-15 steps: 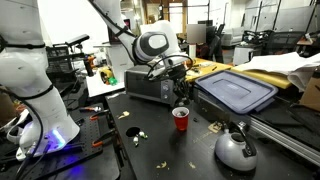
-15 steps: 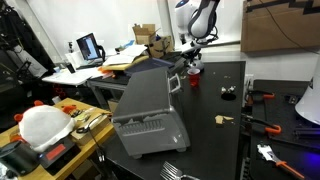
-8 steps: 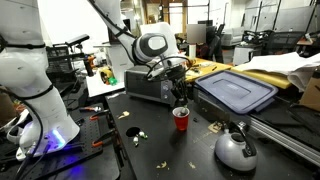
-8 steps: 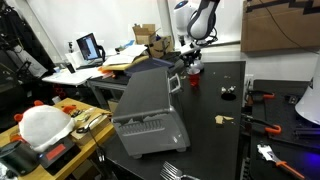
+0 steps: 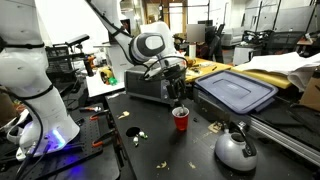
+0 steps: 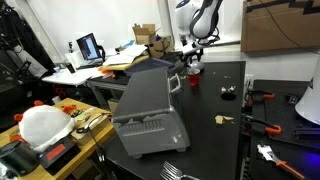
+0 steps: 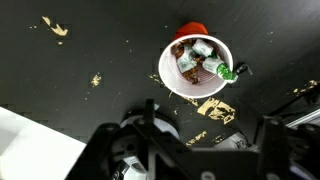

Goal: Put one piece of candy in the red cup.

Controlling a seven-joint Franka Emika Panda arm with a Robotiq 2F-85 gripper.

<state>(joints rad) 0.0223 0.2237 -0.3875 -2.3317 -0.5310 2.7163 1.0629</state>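
The red cup (image 7: 196,66) stands on the black table, showing its white inside from above in the wrist view. Several wrapped candy pieces (image 7: 190,58) lie in it, and a green-wrapped piece (image 7: 224,70) rests at its right rim. My gripper (image 7: 208,125) hangs directly above the cup, open, with nothing between its fingers (image 7: 145,115). In both exterior views the gripper (image 5: 180,96) (image 6: 193,62) hovers just over the red cup (image 5: 180,119) (image 6: 194,76).
A silver kettle (image 5: 236,148) stands near the cup, and behind it is a blue-lidded bin (image 5: 236,90). A grey box (image 5: 150,85) sits behind the gripper. Tan scraps and worn patches mark the table. A large grey appliance (image 6: 148,105) stands at the table's near end.
The fingers above the cup have spread apart. The arm has stayed almost in place over the cup.
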